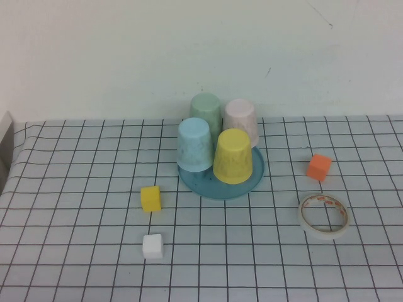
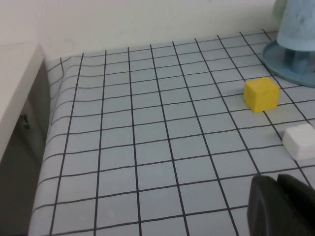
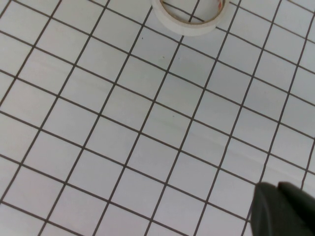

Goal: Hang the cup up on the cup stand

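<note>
We see the yellow cup (image 1: pixel 232 156) upside down, its axis upright, on the cup stand (image 1: pixel 250 183), far beyond both the left gripper (image 2: pixel 281 206) and right gripper (image 3: pixel 288 211), each pressed together above bare tablecloth, neither clearly nearer.

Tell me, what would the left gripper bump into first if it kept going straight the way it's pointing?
Probably the white cube. The shut left gripper sits well above the checked table, with that cube just ahead and the yellow cube farther on. Depth is hard to judge, so it might slide past.
</note>
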Motion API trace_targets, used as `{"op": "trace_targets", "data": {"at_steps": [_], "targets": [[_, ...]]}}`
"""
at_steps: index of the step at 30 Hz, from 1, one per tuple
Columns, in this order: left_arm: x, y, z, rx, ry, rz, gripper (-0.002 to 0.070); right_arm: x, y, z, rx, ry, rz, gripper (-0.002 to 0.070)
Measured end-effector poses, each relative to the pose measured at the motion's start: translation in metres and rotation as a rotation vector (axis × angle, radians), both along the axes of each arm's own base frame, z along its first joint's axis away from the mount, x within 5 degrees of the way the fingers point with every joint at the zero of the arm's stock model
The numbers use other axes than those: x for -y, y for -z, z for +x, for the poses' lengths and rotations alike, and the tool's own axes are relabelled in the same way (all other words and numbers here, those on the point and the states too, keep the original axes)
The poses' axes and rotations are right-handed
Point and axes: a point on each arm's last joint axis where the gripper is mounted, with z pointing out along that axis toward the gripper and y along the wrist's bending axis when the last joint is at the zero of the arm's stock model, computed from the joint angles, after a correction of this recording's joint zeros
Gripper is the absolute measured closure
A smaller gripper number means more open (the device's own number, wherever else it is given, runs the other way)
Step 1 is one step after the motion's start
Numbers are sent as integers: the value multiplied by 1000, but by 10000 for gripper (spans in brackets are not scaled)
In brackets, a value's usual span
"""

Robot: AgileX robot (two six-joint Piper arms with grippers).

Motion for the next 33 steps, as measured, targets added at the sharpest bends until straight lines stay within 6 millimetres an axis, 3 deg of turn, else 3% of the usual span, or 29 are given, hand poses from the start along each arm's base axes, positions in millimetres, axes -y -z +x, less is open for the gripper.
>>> {"op": "trace_targets", "data": {"at_steps": [16, 33], "targets": [[1, 0, 0, 7, 21, 39, 676, 0, 0, 0, 1, -12, -9, 678], [1, 0, 0, -12, -13, -84, 676, 0, 0, 0, 1, -12, -9, 678]]}}
